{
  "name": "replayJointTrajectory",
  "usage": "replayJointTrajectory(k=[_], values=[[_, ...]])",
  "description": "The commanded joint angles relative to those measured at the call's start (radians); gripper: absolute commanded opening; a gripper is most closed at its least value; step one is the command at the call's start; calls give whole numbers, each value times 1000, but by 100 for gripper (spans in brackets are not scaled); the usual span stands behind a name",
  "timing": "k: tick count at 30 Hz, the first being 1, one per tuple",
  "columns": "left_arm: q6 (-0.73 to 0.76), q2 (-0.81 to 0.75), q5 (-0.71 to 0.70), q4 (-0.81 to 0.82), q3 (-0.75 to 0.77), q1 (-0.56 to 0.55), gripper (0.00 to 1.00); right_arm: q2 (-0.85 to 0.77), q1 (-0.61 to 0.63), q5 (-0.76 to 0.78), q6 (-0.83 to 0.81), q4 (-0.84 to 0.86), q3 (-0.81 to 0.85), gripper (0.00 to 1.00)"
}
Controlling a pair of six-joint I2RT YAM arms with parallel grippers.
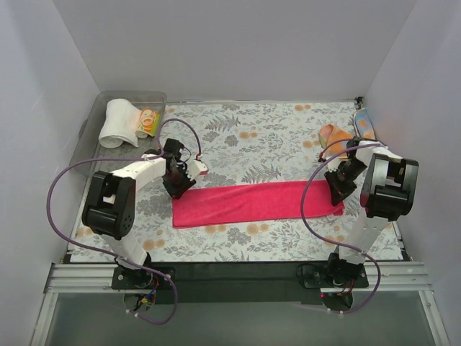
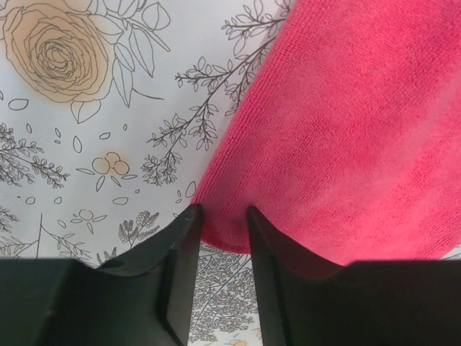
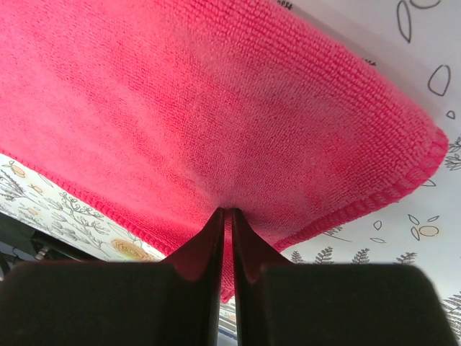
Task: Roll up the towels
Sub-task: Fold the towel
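A magenta-red towel (image 1: 256,202) lies flat as a long strip across the floral table covering. My left gripper (image 1: 176,189) is open at its left end; in the left wrist view the towel's corner (image 2: 338,144) lies between the fingertips of that gripper (image 2: 223,216), not pinched. My right gripper (image 1: 337,194) is shut on the towel's right end; in the right wrist view the jaws of that gripper (image 3: 227,214) pinch the red cloth (image 3: 216,108). An orange towel (image 1: 333,135) lies at the back right. A white rolled towel (image 1: 119,122) and a yellow patterned one (image 1: 148,120) sit in the bin.
A clear plastic bin (image 1: 108,97) stands at the back left corner. A blue and white object (image 1: 364,122) lies at the back right next to the orange towel. White walls enclose the table on three sides.
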Motion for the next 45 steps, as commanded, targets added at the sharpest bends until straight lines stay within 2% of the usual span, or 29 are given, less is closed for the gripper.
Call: replayJointTrajectory(k=[1,3,4,5,10,13,18,21,23,25,27,29,32,34,37,38,40,45], values=[[11,21,-20,40,13,9,22,-7,-7,78,-31,49,-27,13],[13,40,-24,52,26,17,12,2,-7,84,-28,59,-32,14],[14,46,-27,64,34,27,3,4,-7,85,-27,59,-38,14],[15,55,-39,72,45,35,1,4,-7,84,-27,60,-39,15],[11,185,-49,70,180,121,0,4,-6,75,2,79,-17,18],[7,228,-23,37,255,145,0,50,-3,56,41,88,63,21],[11,241,-23,21,264,147,1,118,25,12,107,77,218,37],[2,232,-26,6,276,152,9,93,29,-23,122,50,244,45],[-13,227,-20,-15,298,153,21,53,25,-42,125,27,254,46],[-33,213,-3,-29,309,152,27,15,10,-42,122,7,225,46],[-47,204,8,-43,324,152,30,-39,2,-14,84,8,188,42],[-65,201,17,-46,332,153,32,-56,-3,19,58,11,131,32],[-81,190,34,-51,339,153,38,-56,-12,12,59,16,115,22],[-85,173,51,-49,341,153,44,-54,-18,-13,111,14,138,22],[-91,152,94,-55,350,152,47,-47,-40,-65,188,19,198,33],[-93,137,101,-58,355,153,47,-38,-49,-92,258,25,212,37],[-91,124,118,-63,364,152,48,-27,-75,-117,309,33,241,39],[-117,106,129,-94,381,152,48,-1,-90,-177,360,62,221,54]])
